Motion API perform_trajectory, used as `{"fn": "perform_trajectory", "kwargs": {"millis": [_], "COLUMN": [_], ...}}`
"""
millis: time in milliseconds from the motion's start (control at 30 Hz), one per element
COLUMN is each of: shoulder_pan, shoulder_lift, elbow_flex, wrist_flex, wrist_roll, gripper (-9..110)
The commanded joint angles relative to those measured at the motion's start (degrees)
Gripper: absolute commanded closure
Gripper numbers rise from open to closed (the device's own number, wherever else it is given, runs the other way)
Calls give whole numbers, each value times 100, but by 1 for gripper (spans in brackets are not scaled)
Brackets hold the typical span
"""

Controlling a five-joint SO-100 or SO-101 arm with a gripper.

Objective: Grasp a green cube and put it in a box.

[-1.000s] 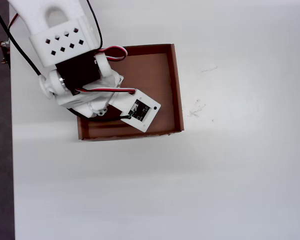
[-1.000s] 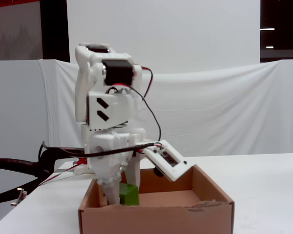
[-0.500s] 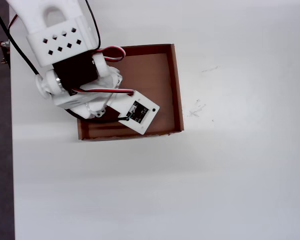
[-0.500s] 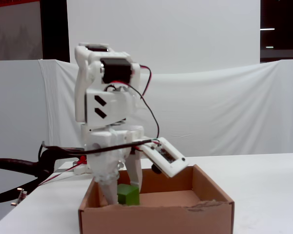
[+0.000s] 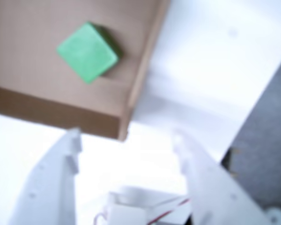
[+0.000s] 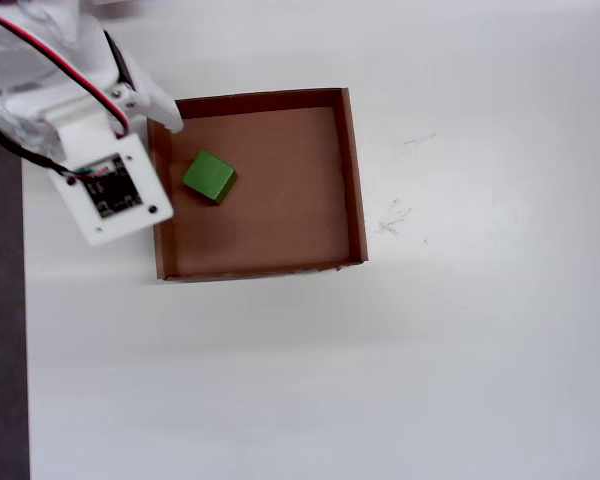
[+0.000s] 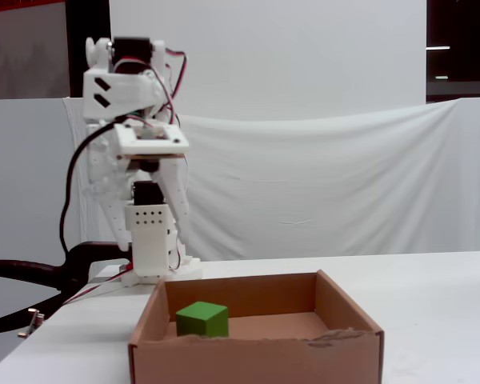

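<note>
- the green cube (image 6: 209, 176) sits on the floor of the box (image 6: 355, 180), in the left part as the overhead view shows it, near the left wall but not touching it; nothing grips it.
- in the fixed view the cube (image 7: 202, 319) rests flat behind the near wall of the box (image 7: 256, 358), toward its left end.
- the wrist view has the cube (image 5: 87, 52) turned corner-on, close to the box's corner (image 5: 124, 123), with a strip of bare cardboard between it and each wall.
- the gripper (image 5: 125, 139) is partly open and holds nothing; its two white fingers (image 5: 65, 159) frame bare table (image 5: 201, 84) just outside the box corner.
- in the fixed view the gripper (image 7: 144, 216) hangs raised above the box, over its left rear.
- in the overhead view the arm (image 6: 75, 120) lies over the box's upper-left edge, leaving the rest of the box floor uncovered.
- wide white table (image 6: 460, 330) lies clear to the right of and below the box.
</note>
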State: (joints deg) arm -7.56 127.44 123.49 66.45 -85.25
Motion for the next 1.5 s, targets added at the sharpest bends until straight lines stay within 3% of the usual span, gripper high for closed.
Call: {"fn": "perform_trajectory", "kwargs": {"millis": [0, 167, 567, 867, 1467], "shoulder_pan": [589, 1204, 1529, 1371, 1081], "shoulder_lift": [1512, 3340, 5458, 5502, 5502], "elbow_flex": [1072, 2698, 4597, 4685, 4685], "wrist_flex": [141, 193, 246, 387, 387], "wrist_roll": [149, 387, 738, 1415, 1415], "gripper": [74, 74, 74, 75, 75]}}
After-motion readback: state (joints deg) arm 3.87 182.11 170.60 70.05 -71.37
